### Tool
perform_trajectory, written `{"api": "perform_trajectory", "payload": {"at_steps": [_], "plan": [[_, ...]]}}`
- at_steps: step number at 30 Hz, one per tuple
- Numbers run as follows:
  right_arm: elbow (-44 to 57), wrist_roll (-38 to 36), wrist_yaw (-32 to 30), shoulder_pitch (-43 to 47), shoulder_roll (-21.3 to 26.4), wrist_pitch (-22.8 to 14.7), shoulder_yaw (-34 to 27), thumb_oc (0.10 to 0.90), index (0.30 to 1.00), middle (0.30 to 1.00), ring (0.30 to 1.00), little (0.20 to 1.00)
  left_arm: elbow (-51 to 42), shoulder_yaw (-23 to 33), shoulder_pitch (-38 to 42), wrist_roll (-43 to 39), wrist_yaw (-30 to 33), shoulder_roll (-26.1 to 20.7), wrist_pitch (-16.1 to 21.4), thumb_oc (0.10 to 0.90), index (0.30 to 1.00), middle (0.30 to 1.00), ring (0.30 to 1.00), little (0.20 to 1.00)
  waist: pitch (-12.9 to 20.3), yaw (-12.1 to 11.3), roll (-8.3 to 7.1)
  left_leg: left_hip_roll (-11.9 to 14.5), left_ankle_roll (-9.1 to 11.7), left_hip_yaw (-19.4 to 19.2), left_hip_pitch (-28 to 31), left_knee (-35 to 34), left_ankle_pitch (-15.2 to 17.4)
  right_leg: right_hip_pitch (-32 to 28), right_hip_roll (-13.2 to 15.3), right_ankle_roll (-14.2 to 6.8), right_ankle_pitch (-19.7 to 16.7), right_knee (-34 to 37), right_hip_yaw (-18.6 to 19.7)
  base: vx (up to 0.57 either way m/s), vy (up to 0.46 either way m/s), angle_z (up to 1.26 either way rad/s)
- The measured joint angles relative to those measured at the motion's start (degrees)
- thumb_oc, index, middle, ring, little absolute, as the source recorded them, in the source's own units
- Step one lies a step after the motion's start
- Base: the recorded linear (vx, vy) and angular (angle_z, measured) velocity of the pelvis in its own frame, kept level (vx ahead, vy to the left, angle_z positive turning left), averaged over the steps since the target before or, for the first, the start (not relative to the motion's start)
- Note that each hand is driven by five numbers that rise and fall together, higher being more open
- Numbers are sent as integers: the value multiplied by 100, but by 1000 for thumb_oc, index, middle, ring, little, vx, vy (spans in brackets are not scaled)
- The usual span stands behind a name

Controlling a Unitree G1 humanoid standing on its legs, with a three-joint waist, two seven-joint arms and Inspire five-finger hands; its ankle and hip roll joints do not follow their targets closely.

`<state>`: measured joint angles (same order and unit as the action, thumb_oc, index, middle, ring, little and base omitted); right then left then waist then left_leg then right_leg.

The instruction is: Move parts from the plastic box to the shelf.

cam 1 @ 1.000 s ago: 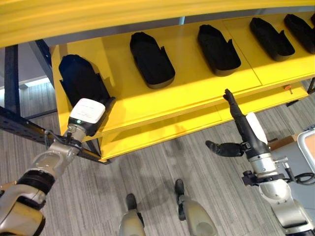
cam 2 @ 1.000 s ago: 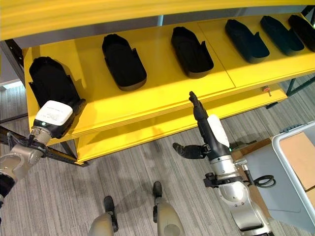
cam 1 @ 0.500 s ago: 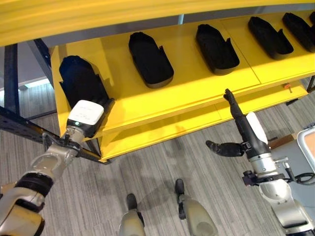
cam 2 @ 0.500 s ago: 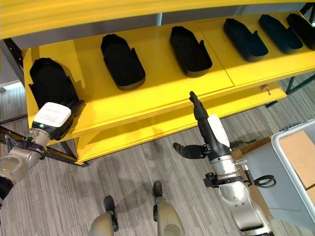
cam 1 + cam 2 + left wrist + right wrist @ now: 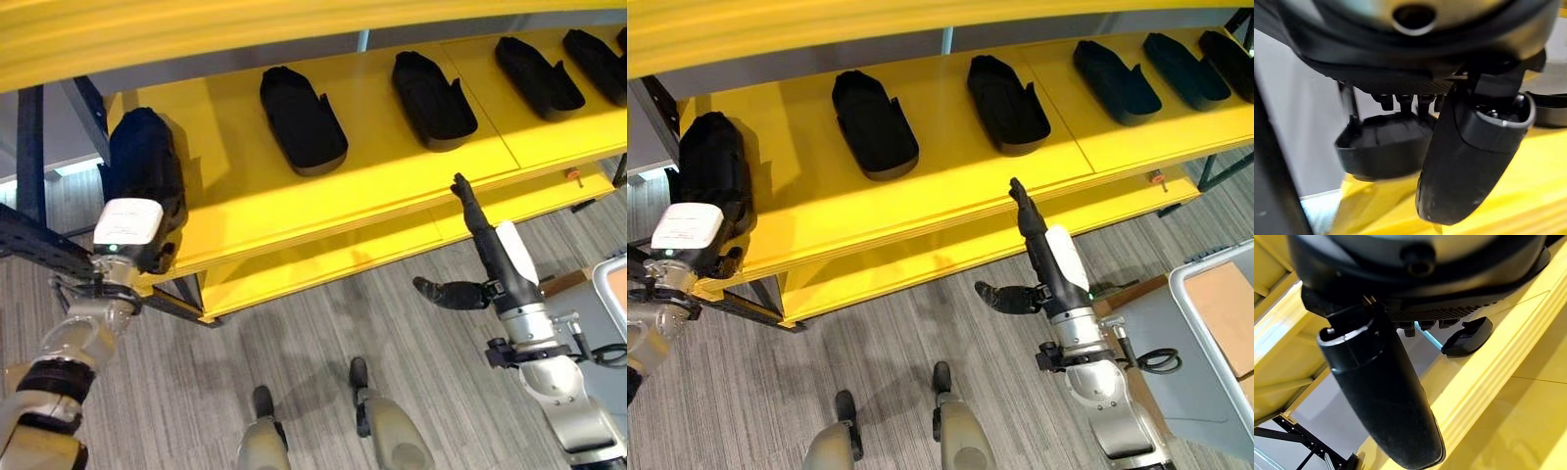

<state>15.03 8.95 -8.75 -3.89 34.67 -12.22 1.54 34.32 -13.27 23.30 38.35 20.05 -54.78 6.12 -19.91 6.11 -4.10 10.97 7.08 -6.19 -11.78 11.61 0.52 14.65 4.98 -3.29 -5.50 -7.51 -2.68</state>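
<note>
A black moulded part (image 5: 145,162) stands at the far left end of the yellow shelf (image 5: 245,196), lengthwise to the back. My left hand (image 5: 125,227), white cover up, is open against its near end at the shelf's front edge; in the left wrist view the part (image 5: 1383,147) lies past the fingers, with the thumb (image 5: 1474,147) beside it. My right hand (image 5: 1040,247) hangs in front of the shelf's middle, fingers straight and pointing up at the edge, thumb out to the side, holding nothing.
Several more black parts (image 5: 302,119) (image 5: 434,86) (image 5: 539,76) lie in a row along the shelf. A lower yellow shelf (image 5: 323,259) runs beneath. A grey plastic box (image 5: 1187,328) with a brown sheet (image 5: 1220,308) inside stands at the right edge. A dark steel frame (image 5: 39,250) juts out at the left.
My left hand has swung left and turned the black part, which now sits further left on the shelf and points straight back. The right hand has barely moved.
</note>
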Motion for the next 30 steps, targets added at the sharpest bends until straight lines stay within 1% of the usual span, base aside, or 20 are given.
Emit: {"api": "perform_trajectory", "payload": {"at_steps": [3,5,7,8,11,14,19,22,23,24,25,26,27,28,30], "plan": [[1,0,0,8,0,6,-25,900,1000,1000,1000,1000,-249,227,-203,-111,57,-3,7,900,1000,1000,1000,1000,1,-11,2,0,-2,5,0,6,1,0,1,0,1,-12,0,0,0,0],[1,0,0,20,0,13,-25,900,1000,1000,1000,1000,-411,282,-255,-171,193,-2,3,900,1000,1000,1000,1000,0,-40,4,0,-2,9,0,10,1,1,2,1,1,-26,-2,0,0,0],[1,0,0,51,0,12,-26,900,1000,1000,1000,1000,-529,374,-329,-200,200,-3,1,900,1000,1000,1000,1000,0,-43,4,0,-5,9,0,10,4,3,4,-5,6,-33,-2,0,0,0],[-1,0,0,51,0,21,-47,900,1000,1000,1000,1000,-703,474,-416,-202,221,-3,6,900,1000,1000,1000,1000,0,-36,5,-2,-10,6,-2,11,9,13,6,-46,36,-43,3,0,0,0],[-1,0,0,56,0,28,-48,900,1000,1000,1000,1000,-873,520,-442,-201,224,-4,17,900,1000,1000,1000,1000,1,-60,5,-1,-10,7,-2,12,9,18,6,-43,39,-56,3,0,0,0],[0,0,1,60,0,30,-50,900,1000,1000,1000,1000,-1365,701,-617,-199,224,-4,26,900,1000,1000,1000,1000,1,-82,4,-2,-10,8,-1,11,9,20,6,-41,41,-66,4,0,0,0],[0,0,2,64,0,30,-51,900,1000,1000,1000,1000,-1840,756,-637,-200,227,-3,69,900,1000,1000,1000,1000,1,-86,4,-3,-11,8,2,12,8,21,5,-40,41,-73,5,0,0,0],[0,0,5,63,-1,34,-58,900,1000,1000,1000,1000,-2003,974,-674,-206,227,121,178,900,1000,1000,1000,1000,1,-85,5,-2,-11,-4,21,10,8,16,3,-39,40,-78,20,0,0,0],[0,1,6,62,-2,37,-60,900,1000,1000,1000,1000,-2093,1156,-715,-263,230,308,171,900,1000,1000,1000,1000,1,-85,5,-2,-12,-6,24,11,9,16,4,-40,42,-86,22,0,0,0],[0,1,6,62,-2,39,-61,900,1000,1000,1000,1000,-2130,1189,-736,-345,231,391,170,900,1000,1000,1000,1000,1,-96,5,-2,-12,-5,26,12,9,17,4,-39,43,-90,22,0,0,0],[5,3,25,68,-11,39,-61,900,1000,1000,1000,1000,-2281,1385,-903,-419,215,557,170,900,1000,1000,1000,1000,1,-90,5,0,-17,-7,27,10,13,17,3,-43,47,-94,24,-3,-19,-4],[17,5,44,7,-49,40,-134,900,1000,1000,1000,1000,-2796,1921,-1365,-619,222,1133,173,900,1000,1000,1000,1000,1,-88,5,0,-19,-31,41,8,20,14,7,-37,52,-95,35,-2,-15,-4],[17,5,57,-47,-72,57,-209,900,1000,1000,1000,1000,-3111,2189,-1619,-784,233,1546,189,900,1000,1000,1000,1000,2,-99,7,1,-19,-38,51,8,21,6,9,-25,53,-96,37,0,0,0],[16,4,68,-101,-73,163,-322,900,1000,1000,1000,1000,-3449,2385,-1964,-1064,267,2052,183,900,1000,1000,1000,1000,3,-153,7,3,-19,-31,67,10,21,0,5,-1,69,-127,36,-7,-14,3],[15,5,70,-75,-72,225,-357,900,1000,1000,1000,1000,-3677,2394,-2302,-1335,256,2188,148,900,1000,1000,1000,1000,3,-163,8,4,-43,-23,70,8,35,2,5,-7,96,-158,20,-8,-14,5]]}}
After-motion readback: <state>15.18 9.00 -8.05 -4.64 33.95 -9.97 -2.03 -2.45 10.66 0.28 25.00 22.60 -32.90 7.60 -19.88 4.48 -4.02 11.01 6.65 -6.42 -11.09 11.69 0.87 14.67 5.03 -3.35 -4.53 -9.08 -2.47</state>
